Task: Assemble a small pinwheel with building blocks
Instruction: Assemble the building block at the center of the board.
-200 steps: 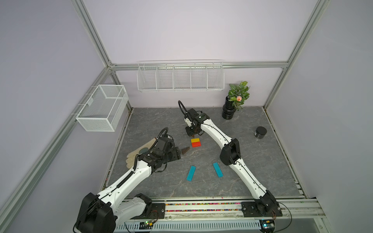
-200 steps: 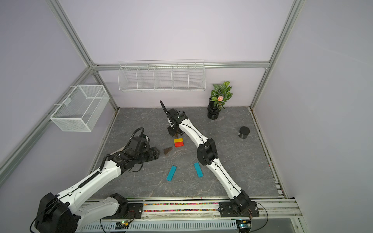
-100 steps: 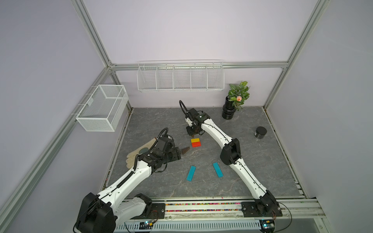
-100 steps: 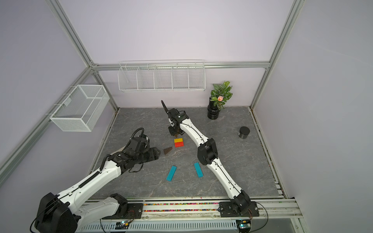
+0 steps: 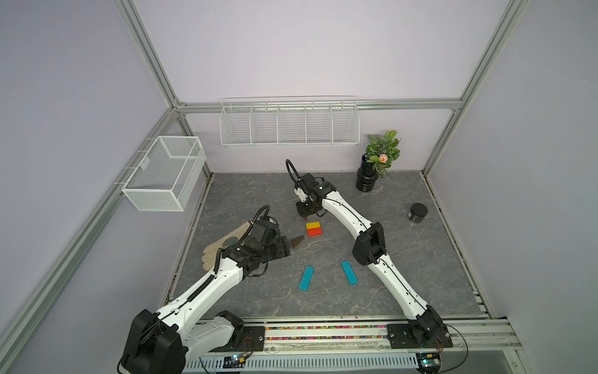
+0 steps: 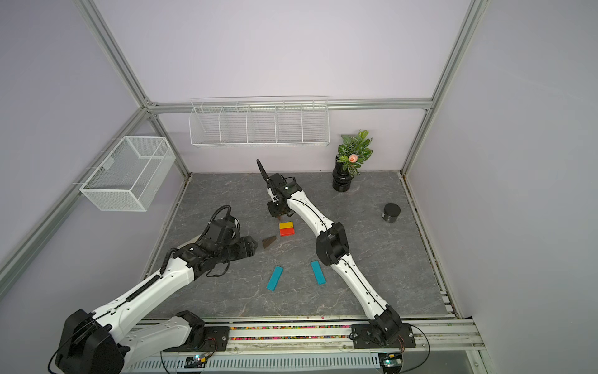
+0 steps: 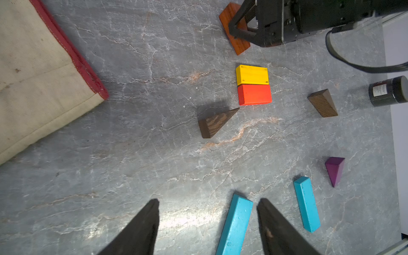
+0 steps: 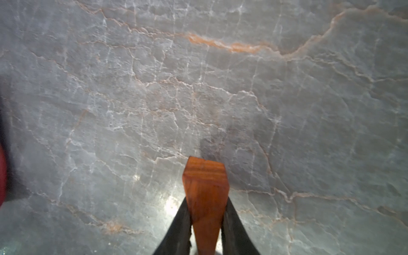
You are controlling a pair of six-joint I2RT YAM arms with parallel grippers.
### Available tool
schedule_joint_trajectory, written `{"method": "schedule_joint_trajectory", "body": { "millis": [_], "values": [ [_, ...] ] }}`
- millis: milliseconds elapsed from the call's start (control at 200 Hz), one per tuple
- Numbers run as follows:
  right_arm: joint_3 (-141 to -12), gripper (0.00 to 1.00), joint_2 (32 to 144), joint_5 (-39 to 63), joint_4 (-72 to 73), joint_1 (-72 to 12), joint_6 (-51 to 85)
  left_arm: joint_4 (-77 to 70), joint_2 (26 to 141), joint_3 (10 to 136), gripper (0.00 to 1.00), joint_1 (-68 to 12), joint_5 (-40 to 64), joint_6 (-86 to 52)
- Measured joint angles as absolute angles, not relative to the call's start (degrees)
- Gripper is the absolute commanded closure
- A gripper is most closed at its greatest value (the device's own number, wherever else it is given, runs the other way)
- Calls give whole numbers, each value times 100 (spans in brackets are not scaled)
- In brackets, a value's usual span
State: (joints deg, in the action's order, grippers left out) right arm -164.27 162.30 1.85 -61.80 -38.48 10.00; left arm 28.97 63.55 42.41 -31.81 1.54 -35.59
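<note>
1. The right gripper (image 5: 307, 212) has just pinched shut. From its own wrist camera I can see its black fingers (image 8: 180, 223) pressed against both flanks of a reddish-brown wooden wedge (image 8: 205, 176), with the wedge's thick end poking out ahead of them.
2. That wedge sits low over the grey marbled tabletop (image 5: 404, 259), just beyond the far side of the yellow rectangular block (image 7: 252, 74). It is near the block but not touching it. I can't tell whether it is clear of the surface.
3. The yellow block and a red rectangular block (image 7: 255, 94) lie flush side by side in the middle of the table, making the pinwheel's square centre.
4. The left gripper (image 5: 286, 247) hovers with its fingers spread wide and holds nothing. Just ahead of it lies a dark brown wooden wedge (image 7: 217, 122), its thin tip aimed at the red block's corner but stopping short. A beige fabric glove (image 5: 223, 246) lies behind that arm.
5. Loose and well apart from the centre are a second dark brown wedge (image 7: 322, 103), a purple wedge (image 7: 335, 170) and two teal bars (image 5: 306, 277).
6. As I read it, the grip is made, so the first blade can now be brought against the square. Only the centre is built and no wedge is seated, so the job looks early. Those tapered flanks could let the wedge twist in the pinch, so a gentle carry seems wise.
</note>
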Motion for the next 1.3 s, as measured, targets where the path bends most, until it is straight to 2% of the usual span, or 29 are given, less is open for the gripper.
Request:
{"method": "schedule_joint_trajectory", "body": {
  "millis": [545,870,1035,1305],
  "values": [
    [-16427,69,16392,283,-6045,-3911,1004,2902,6329,4182,27,-3181,154,-3597],
    [-16427,54,16389,314,-5981,-3916,1009,2902,6278,4182,27,-3181,154,-3599],
    [-16427,37,16368,309,-5927,-3909,1046,2904,6283,4185,27,-3181,154,-3590],
    [-16424,22,15913,301,-5931,-3804,956,3006,6488,4495,25,-3181,196,-3332]
  ]
}}
